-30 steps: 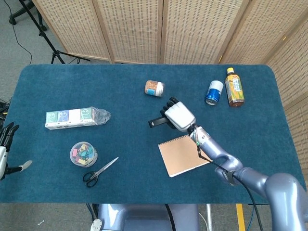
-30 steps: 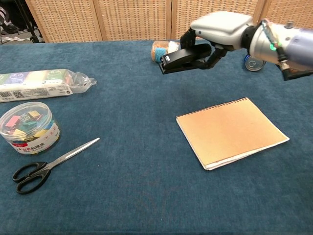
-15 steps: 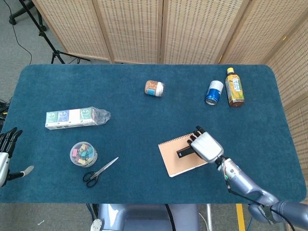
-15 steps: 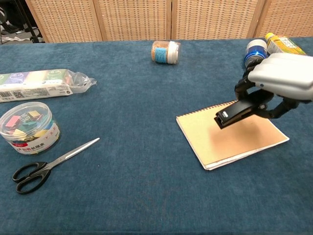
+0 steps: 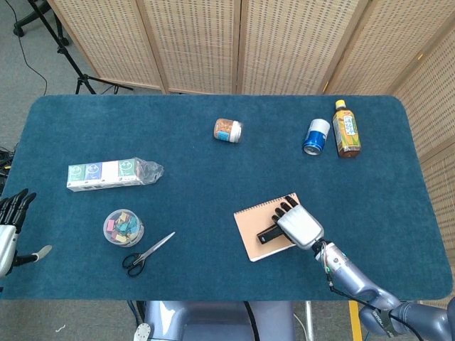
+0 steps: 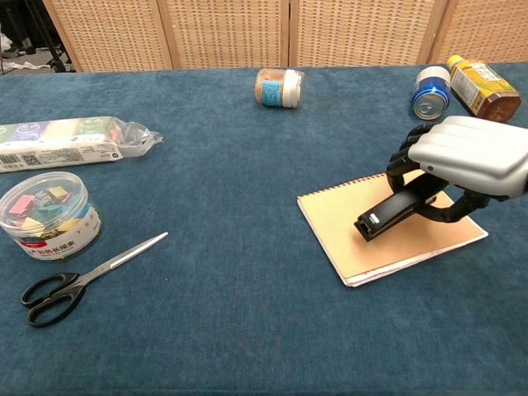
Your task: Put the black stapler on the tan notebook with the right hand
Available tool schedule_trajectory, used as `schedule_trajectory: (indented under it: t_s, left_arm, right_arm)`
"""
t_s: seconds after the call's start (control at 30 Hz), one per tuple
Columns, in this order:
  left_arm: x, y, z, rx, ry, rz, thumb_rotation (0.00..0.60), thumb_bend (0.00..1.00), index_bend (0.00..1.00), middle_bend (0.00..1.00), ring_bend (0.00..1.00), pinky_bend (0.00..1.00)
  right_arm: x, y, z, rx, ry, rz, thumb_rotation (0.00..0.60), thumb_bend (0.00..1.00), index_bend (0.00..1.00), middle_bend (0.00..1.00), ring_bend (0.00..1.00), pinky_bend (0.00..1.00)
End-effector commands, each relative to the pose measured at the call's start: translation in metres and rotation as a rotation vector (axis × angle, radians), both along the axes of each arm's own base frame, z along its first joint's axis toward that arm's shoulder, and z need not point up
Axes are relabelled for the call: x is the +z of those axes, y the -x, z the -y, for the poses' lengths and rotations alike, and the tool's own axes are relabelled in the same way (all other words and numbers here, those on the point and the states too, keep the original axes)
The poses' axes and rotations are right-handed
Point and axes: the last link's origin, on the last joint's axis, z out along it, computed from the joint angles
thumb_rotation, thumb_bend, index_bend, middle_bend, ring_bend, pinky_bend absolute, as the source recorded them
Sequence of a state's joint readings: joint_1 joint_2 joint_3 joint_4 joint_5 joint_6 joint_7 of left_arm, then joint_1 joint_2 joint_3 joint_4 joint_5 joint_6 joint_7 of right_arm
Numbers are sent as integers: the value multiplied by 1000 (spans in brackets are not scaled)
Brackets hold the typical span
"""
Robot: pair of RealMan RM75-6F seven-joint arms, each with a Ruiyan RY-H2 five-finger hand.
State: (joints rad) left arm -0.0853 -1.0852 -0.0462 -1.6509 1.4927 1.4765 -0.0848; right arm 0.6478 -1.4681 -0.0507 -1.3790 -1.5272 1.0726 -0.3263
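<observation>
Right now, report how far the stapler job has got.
Done: the stapler is over the notebook, its front end down on the cover. In hand: the right hand grips its rear end, fingers wrapped around it. Left: let go and pull the hand clear. The left hand waits open at the table edge.

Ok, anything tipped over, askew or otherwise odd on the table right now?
Three containers lie on their sides at the back: the small jar, the blue can and the tea bottle. Nothing looks spilled. The tan notebook sits skewed to the table edge. The black stapler is on it, right hand gripping it.
</observation>
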Motion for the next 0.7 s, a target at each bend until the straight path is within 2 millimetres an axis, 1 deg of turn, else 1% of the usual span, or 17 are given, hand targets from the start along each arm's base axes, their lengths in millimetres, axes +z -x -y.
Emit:
schedule_trajectory:
  t_s: [0.03, 0.1, 0.2, 0.23, 0.33, 0.4, 0.43, 0.47, 0.5, 0.57, 0.63, 0.7]
  left_arm:
    - [0, 0, -1, 4, 1, 0, 600, 0, 0, 0, 0, 0]
    - [0, 0, -1, 6, 3, 0, 600, 0, 0, 0, 0, 0]
    - [0, 0, -1, 5, 7, 1, 600, 0, 0, 0, 0, 0]
    - [0, 0, -1, 4, 6, 4, 600, 0, 0, 0, 0, 0]
    - [1, 0, -1, 3, 4, 9, 600, 0, 0, 0, 0, 0]
    - [2, 0, -1, 2, 3, 12, 600, 0, 0, 0, 0, 0]
    - [2, 0, 0, 1, 2, 16, 600, 0, 0, 0, 0, 0]
    - [4, 0, 0, 0, -3, 17, 600, 0, 0, 0, 0, 0]
    - [4, 0, 0, -1, -7, 17, 600, 0, 0, 0, 0, 0]
    - [6, 2, 1, -1, -21, 8, 600, 0, 0, 0, 0, 0]
    - [7, 4, 2, 2, -34, 0, 600, 0, 0, 0, 0, 0]
    - [8, 6, 3, 6, -44, -1, 600, 0, 0, 0, 0, 0]
  right_arm:
    - [0, -1, -1, -48, -17, 0, 600, 131, 0, 0, 0, 13]
    - [1, -3, -1, -50, -8, 3, 600, 99, 0, 0, 0, 1]
    - [5, -6, -2, -38, 14, 0, 600, 93, 0, 0, 0, 0]
    - [12, -9, -4, -28, 41, 13, 600, 93, 0, 0, 0, 0]
    - [25, -12, -12, -29, 65, 36, 600, 93, 0, 0, 0, 0]
    - [38, -15, -19, -32, 90, 58, 600, 94, 0, 0, 0, 0]
    - [50, -16, -26, -37, 114, 84, 600, 94, 0, 0, 0, 0]
    - [70, -15, -34, -57, 170, 148, 600, 88, 0, 0, 0, 0]
    - [80, -12, -43, -62, 195, 176, 600, 77, 0, 0, 0, 0]
    - [97, 0, -53, -77, 269, 220, 600, 21, 0, 0, 0, 0]
    - [107, 12, -62, -91, 331, 256, 600, 0, 0, 0, 0, 0]
    - [113, 25, -71, -110, 376, 310, 600, 0, 0, 0, 0, 0]
